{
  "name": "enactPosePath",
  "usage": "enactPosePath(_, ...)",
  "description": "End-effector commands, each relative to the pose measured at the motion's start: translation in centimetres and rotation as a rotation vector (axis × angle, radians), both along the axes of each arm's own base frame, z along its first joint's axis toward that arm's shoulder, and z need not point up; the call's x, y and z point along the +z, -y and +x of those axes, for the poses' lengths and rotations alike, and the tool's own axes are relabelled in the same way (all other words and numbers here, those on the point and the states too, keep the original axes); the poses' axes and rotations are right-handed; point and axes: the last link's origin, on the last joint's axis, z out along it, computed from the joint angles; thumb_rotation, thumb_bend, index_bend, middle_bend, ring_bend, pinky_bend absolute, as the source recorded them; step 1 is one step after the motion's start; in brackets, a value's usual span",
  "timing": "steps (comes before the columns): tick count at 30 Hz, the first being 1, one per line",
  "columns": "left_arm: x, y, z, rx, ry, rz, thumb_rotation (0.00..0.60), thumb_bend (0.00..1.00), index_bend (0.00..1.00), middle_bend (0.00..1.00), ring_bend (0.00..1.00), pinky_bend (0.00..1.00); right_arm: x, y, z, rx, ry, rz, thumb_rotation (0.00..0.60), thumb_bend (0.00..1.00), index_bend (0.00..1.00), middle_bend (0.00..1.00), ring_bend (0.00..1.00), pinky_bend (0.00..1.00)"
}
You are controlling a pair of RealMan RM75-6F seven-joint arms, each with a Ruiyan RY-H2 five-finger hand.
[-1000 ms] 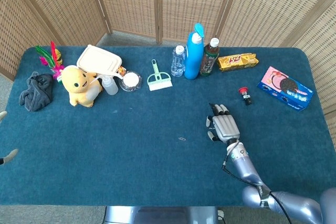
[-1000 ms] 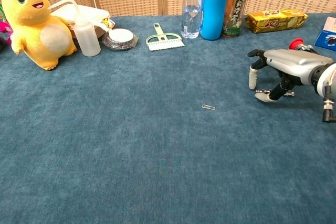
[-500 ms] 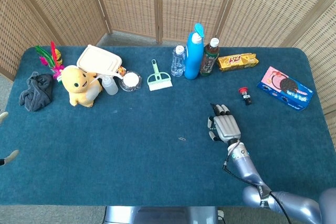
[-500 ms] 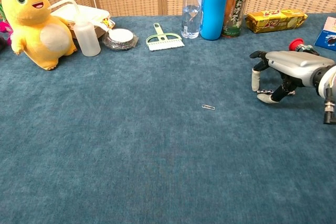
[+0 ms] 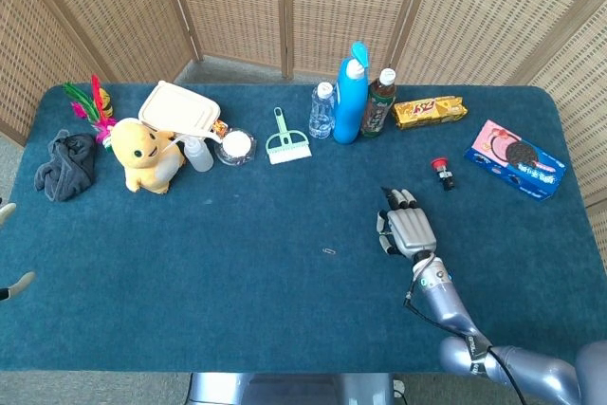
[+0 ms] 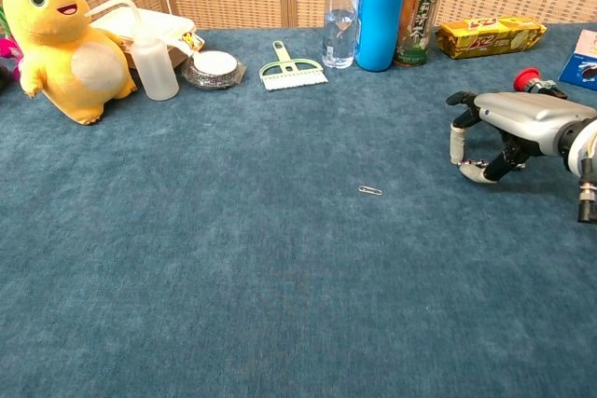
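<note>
My right hand (image 5: pixel 408 227) (image 6: pixel 522 123) hovers palm down just over the blue cloth at the right of the table (image 5: pixel 237 310). Its fingers are bent downward and close on a small metal object. A small paper clip (image 5: pixel 329 251) (image 6: pixel 370 190) lies to its left. A red-capped small object (image 5: pixel 441 170) (image 6: pixel 532 79) lies just beyond it. Of my left hand, only two pale fingertips (image 5: pixel 13 283) show at the left edge of the head view, wide apart, off the table.
Along the far edge stand a water bottle (image 5: pixel 322 111), a blue bottle (image 5: pixel 350 94) and a tea bottle (image 5: pixel 378 103). A yellow snack pack (image 5: pixel 430 111) and a cookie box (image 5: pixel 518 158) lie to the right. Left are a green brush (image 5: pixel 285 142), a yellow plush (image 5: pixel 145 154) and a grey cloth (image 5: pixel 64 166).
My right hand has drifted slightly to the right, away from the paper clip. Nothing else has moved.
</note>
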Motion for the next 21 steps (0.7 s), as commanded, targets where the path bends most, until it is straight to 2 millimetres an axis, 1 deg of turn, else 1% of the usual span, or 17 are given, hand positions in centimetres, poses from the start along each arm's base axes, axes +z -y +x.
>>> enactPosePath(1,-0.01,-0.01,0.00,0.000,0.000,0.000,0.600,0.36,0.00,0.00,0.00,0.05,-0.02,0.03,-0.07,-0.001,-0.001,0.000,0.600,0.46,0.51,0.00,0.00,0.00)
enactPosePath(9,-0.05,0.00,0.01,0.001,0.002,-0.003,0.600,0.36,0.00,0.00,0.00,0.05,-0.05,0.03,-0.24,-0.001,-0.004,0.004,0.600,0.46,0.51,0.00,0.00,0.00)
enactPosePath(12,-0.07,0.02,0.02,0.001,0.003,-0.005,0.600,0.36,0.00,0.00,0.00,0.05,-0.04,0.01,-0.24,-0.002,-0.003,0.005,0.600,0.47,0.53,0.00,0.00,0.00)
enactPosePath(17,-0.10,0.05,0.06,-0.001,0.005,-0.008,0.600,0.36,0.00,0.00,0.00,0.05,-0.09,-0.07,-0.20,0.000,0.002,0.007,0.600,0.51,0.57,0.00,0.00,0.00)
enactPosePath(21,-0.09,0.07,0.03,0.000,0.006,-0.008,0.600,0.36,0.00,0.00,0.00,0.05,-0.02,-0.21,-0.12,0.009,0.006,0.002,0.600,0.52,0.58,0.00,0.00,0.00)
